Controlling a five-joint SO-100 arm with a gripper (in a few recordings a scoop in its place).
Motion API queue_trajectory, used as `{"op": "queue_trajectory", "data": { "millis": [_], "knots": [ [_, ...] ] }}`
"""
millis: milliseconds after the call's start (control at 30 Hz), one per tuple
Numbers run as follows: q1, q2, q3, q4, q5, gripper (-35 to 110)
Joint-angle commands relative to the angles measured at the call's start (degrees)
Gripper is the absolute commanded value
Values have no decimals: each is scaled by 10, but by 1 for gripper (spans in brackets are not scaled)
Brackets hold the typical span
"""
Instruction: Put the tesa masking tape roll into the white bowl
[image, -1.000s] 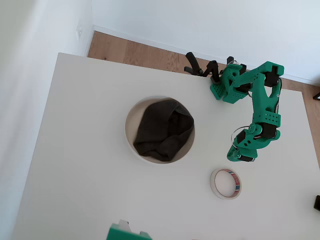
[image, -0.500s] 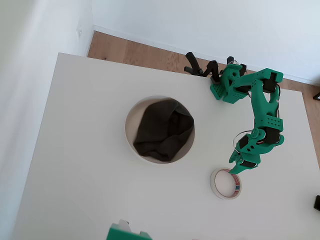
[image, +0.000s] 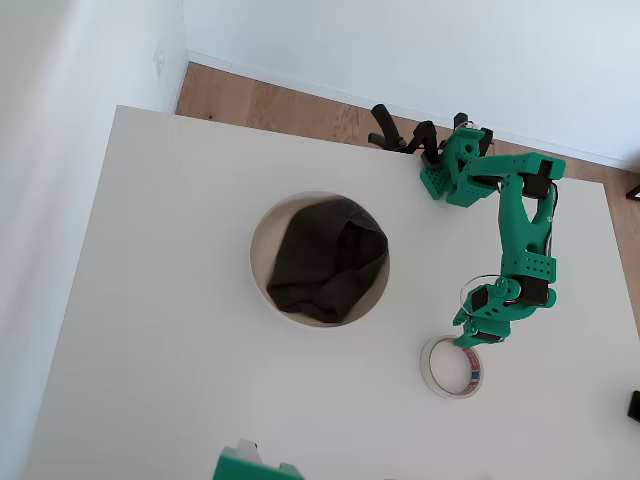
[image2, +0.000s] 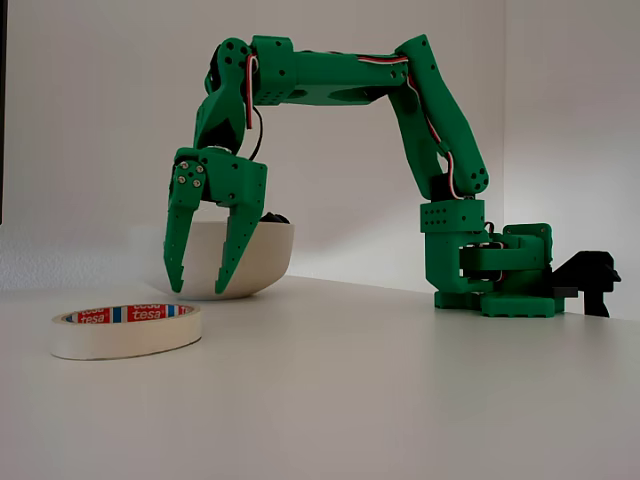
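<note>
1. The tape (image: 452, 366) lies flat on the table (image: 170, 340), at about 4 o'clock from the bowl (image: 262, 250) and well apart from it in the overhead view.
2. The gripper (image2: 203, 288) points down with its fingers spread, gripping nothing, its tips clear of the table.
3. Overhead, it hangs over the tape's 1 o'clock edge.
4. A dark cloth (image: 325, 260) lies in the bowl.

The word "tesa" is showing about four times on the tape roll's (image2: 126, 329) inner core (white letters on red); nothing else is reading legibly.
</note>
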Motion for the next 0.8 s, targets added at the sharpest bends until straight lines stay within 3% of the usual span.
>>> {"op": "queue_trajectory", "data": {
  "millis": [0, 767],
  "knots": [
    [-2, 9, -37, -6, 7, 13],
    [-24, -41, -37, -33, 15, 12]
  ]
}}
